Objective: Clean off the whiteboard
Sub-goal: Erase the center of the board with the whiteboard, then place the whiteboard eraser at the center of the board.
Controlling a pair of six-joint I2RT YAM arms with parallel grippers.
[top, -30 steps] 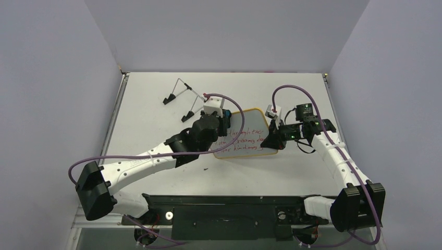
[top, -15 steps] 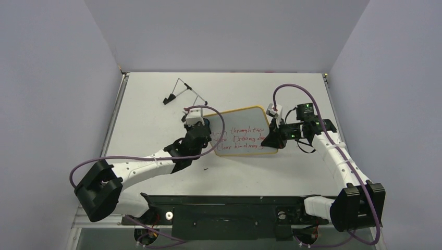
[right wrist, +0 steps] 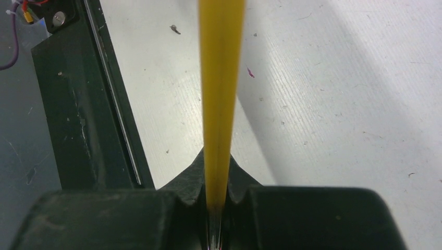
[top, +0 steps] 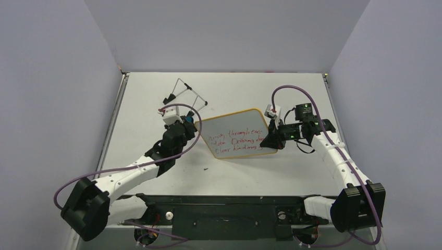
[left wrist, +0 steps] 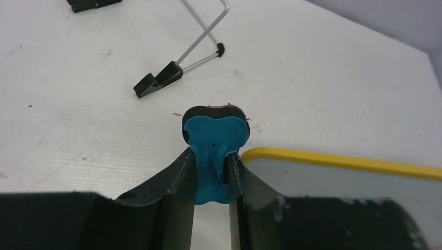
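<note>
The whiteboard (top: 237, 140), white with a yellow-orange rim and three lines of red handwriting, is held up above mid-table. My right gripper (top: 271, 139) is shut on its right edge. In the right wrist view the rim (right wrist: 221, 78) runs edge-on up from between the shut jaws of that gripper (right wrist: 218, 172). My left gripper (top: 188, 122) is just off the board's upper left corner, shut on a blue eraser (left wrist: 216, 138) whose dark pad faces away. In the left wrist view the left gripper (left wrist: 212, 169) pinches the eraser beside the board's corner (left wrist: 339, 182).
A thin wire stand with black feet (top: 185, 94) rests on the table behind the left gripper, close ahead of the eraser as the wire stand (left wrist: 180, 65) in the left wrist view. A black rail (top: 224, 208) runs along the near edge. Grey walls enclose three sides.
My left arm has swept left with the eraser, from over the board's left part to just past its left corner. The red writing now shows in full. The right gripper has kept its hold.
</note>
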